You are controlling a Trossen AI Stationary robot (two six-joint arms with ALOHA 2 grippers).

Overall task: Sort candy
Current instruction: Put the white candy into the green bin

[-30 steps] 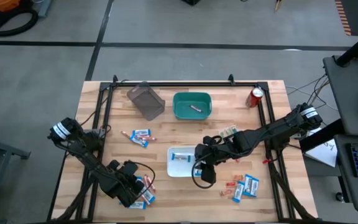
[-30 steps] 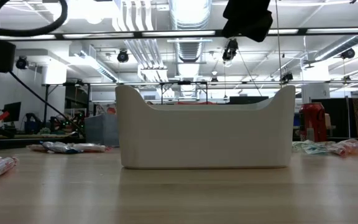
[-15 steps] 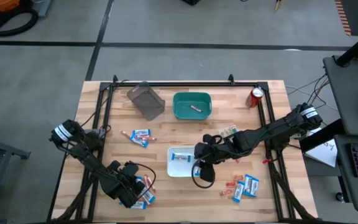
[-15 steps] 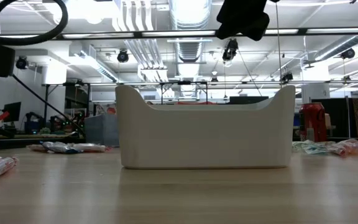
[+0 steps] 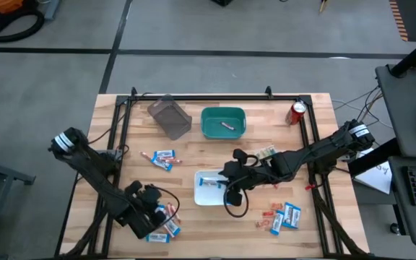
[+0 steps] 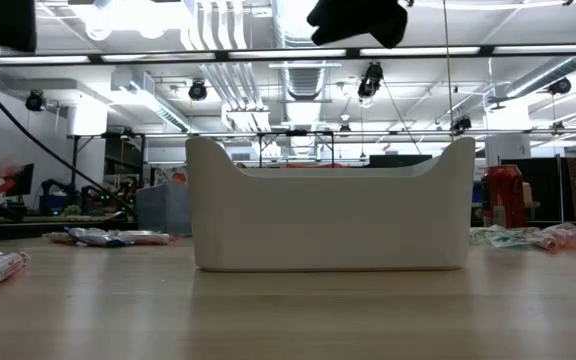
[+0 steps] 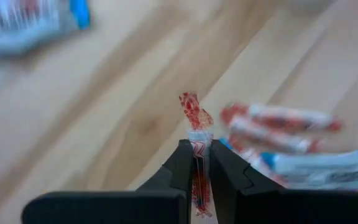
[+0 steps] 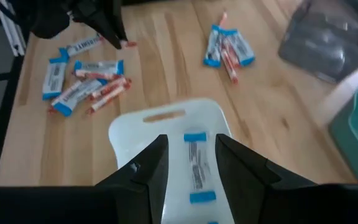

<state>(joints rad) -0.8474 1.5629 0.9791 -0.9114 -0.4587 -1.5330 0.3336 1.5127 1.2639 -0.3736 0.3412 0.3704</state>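
Note:
The candy lies in heaps: one at the near left, one at mid left, one at the near right. My left gripper hangs just above the near-left heap, shut on a slim pinkish-red stick. My right gripper is open over the white tray. A blue-and-white packet lies flat in that tray. In the green bin lies one stick. My left gripper pinches the slim stick between its two fingers. The fingers lie along it, slanting down from the near left. The stick's twisted end pokes out past the fingertips, and the stick is lifted clear of the table.
A dark see-through container lies tipped at the far left beside the green bin. A red can stands at the far right. More wrappers lie right of the tray. A black frame borders the table.
My left gripper has risen from the near-left heap with the stick between its fingers, turning a little as it went. My right gripper has turned slightly over the white tray. The other candy has stayed where it was.

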